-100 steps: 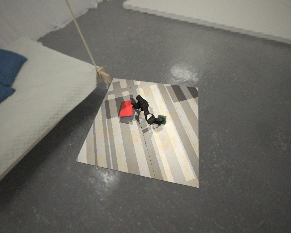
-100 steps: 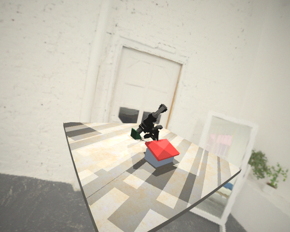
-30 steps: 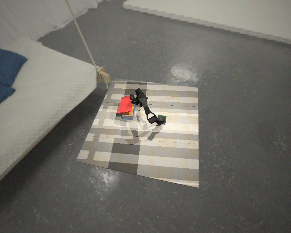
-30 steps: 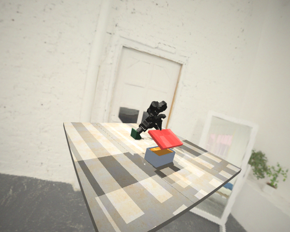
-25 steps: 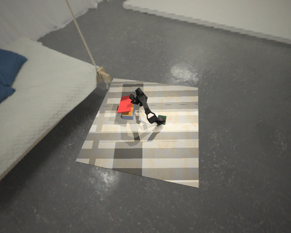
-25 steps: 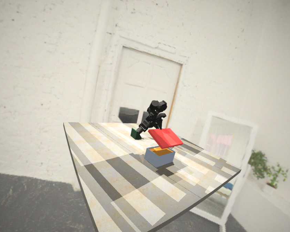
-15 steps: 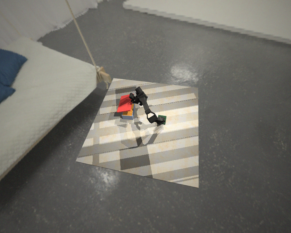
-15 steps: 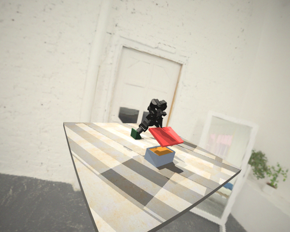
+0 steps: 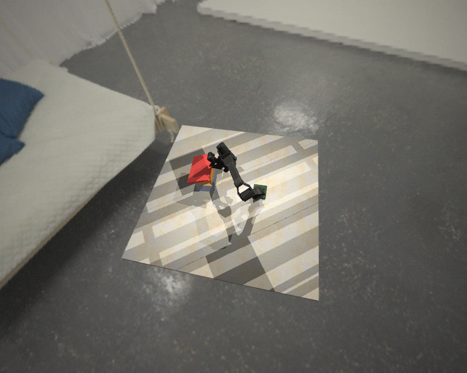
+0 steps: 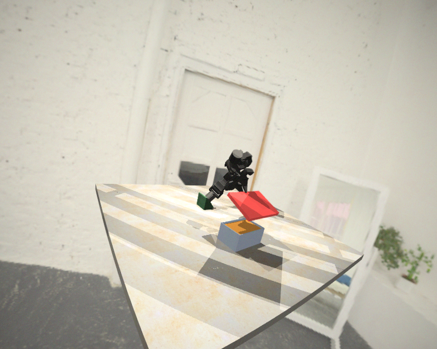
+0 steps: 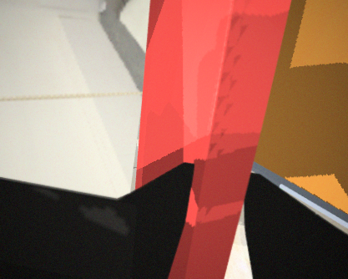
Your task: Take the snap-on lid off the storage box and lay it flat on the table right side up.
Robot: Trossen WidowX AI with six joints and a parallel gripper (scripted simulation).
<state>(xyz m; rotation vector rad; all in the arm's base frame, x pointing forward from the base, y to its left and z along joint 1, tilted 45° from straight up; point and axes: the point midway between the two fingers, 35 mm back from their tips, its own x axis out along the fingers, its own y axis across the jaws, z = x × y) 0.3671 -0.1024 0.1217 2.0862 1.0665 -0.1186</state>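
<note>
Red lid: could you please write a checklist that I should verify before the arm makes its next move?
1. End effector closed on red lid: ok.
2. Lid unseated from blue-grey storage box: ok, its opening shows.
3. Lid's lowest corner free of box rim: cannot tell.
4. Box upright on table: ok.
5. Lid level for laying down: not ok, it is tilted.
</note>
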